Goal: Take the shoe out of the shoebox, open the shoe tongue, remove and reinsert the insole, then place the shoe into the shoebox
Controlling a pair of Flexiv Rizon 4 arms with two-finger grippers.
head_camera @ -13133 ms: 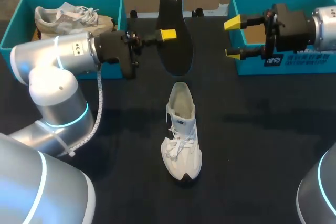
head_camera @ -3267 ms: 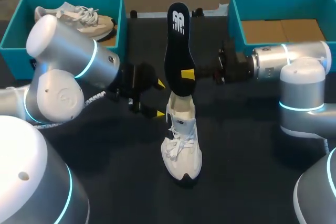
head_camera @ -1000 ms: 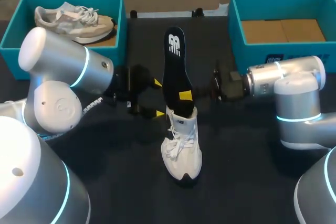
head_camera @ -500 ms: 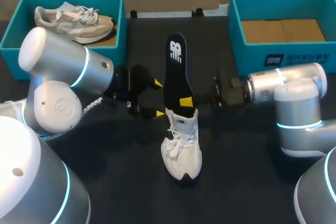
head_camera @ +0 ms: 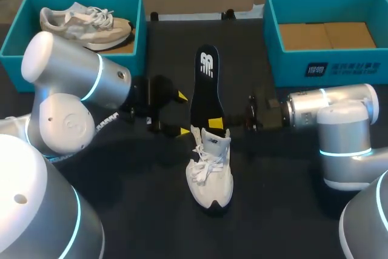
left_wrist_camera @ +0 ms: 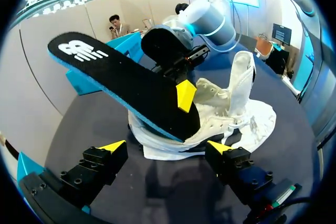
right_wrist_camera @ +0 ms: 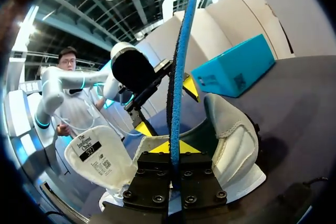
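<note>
Left pincer [head_camera: 182, 113] spread wide; right pincer [head_camera: 213, 122] clamped on the insole [head_camera: 205, 83]; both forearms level, facing inward.

Right claw [right_wrist_camera: 175, 148] clamped on black insole [right_wrist_camera: 177, 72], edge-on, lower end at white shoe [right_wrist_camera: 231, 140] opening.

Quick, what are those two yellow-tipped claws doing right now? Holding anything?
Left gripper: open, holding nothing, beside the white shoe.
Right gripper: shut on the black insole, its lower end in the shoe's opening.
</note>
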